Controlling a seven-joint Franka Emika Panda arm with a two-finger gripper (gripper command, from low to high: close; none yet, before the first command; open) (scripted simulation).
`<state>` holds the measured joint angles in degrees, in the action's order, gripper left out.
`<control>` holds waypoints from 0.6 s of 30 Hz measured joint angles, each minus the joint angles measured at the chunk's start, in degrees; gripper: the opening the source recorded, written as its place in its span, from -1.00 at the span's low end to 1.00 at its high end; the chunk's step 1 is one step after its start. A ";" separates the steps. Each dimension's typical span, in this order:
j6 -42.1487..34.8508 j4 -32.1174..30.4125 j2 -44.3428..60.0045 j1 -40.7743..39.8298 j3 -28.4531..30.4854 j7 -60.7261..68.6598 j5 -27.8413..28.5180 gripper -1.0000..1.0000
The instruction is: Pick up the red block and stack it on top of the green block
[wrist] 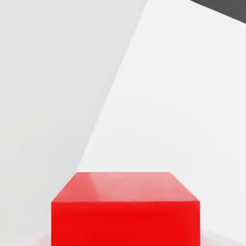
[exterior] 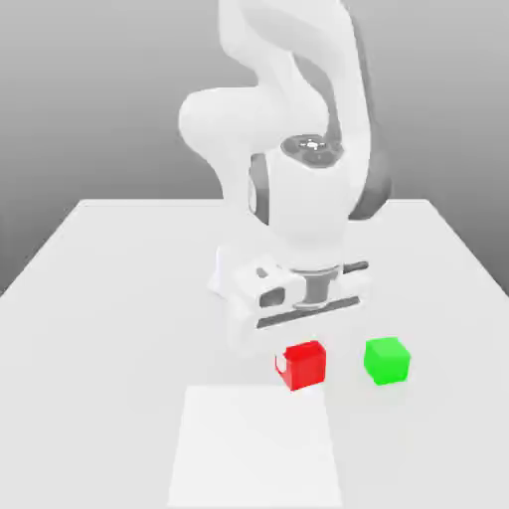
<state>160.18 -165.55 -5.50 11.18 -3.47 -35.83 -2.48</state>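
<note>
Exterior view: the white two-finger robot gripper [exterior: 301,350] is squeezing shut on the shiny red cube block [exterior: 303,366].
Red block: it is sitting between the fingers, low by the white table [exterior: 89,348].
Green block: the bright green cube [exterior: 387,361] is resting near the red one.

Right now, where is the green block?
In the exterior view, the green block sits on the table, just to the exterior view's right of the red block, not touching it.

We see a pale tabletop [exterior: 109,318] with a white rectangular panel [exterior: 254,447] lying flat at its near side
</note>
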 joint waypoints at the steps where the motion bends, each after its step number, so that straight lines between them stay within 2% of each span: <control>1: -0.65 -0.22 -0.93 0.89 -0.86 -1.62 -0.88 -1.00; 14: -6.94 -3.30 -10.50 11.42 -14.47 -26.81 -8.53 -1.00; 18: -3.75 -3.28 -6.34 7.49 -17.75 -33.50 -1.59 -1.00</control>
<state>156.43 -168.84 -11.84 18.67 -21.22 -69.32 -4.07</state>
